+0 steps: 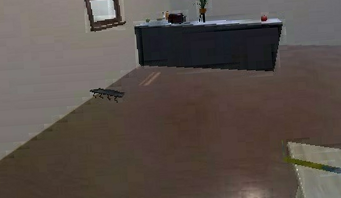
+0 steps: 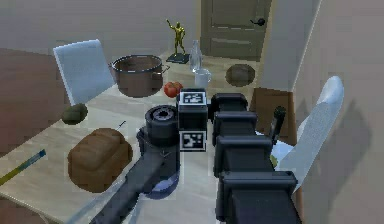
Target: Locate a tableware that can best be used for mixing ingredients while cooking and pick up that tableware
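Observation:
On the light wooden table [image 2: 120, 118] in the arm side view, a wide brown pot [image 2: 137, 73] stands at the far side. A small white cup-like vessel [image 2: 201, 77] and a red round fruit [image 2: 171, 89] sit to its right. The dark arm rises from the bottom edge, with two marked white squares at its end. Left of them, my gripper [image 2: 155, 150] hangs over the table by a brown bread loaf [image 2: 98, 158]. I cannot tell whether it holds anything.
White chairs [image 2: 80, 65] [image 2: 322, 118] flank the table. It also bears a gold statuette [image 2: 178, 38], a glass bottle [image 2: 196, 55], a dark plate [image 2: 240, 74] and a potato-like lump [image 2: 73, 114]. The forward view has open wood floor, a dark counter [image 1: 210, 44] and the table's corner [image 1: 329, 176].

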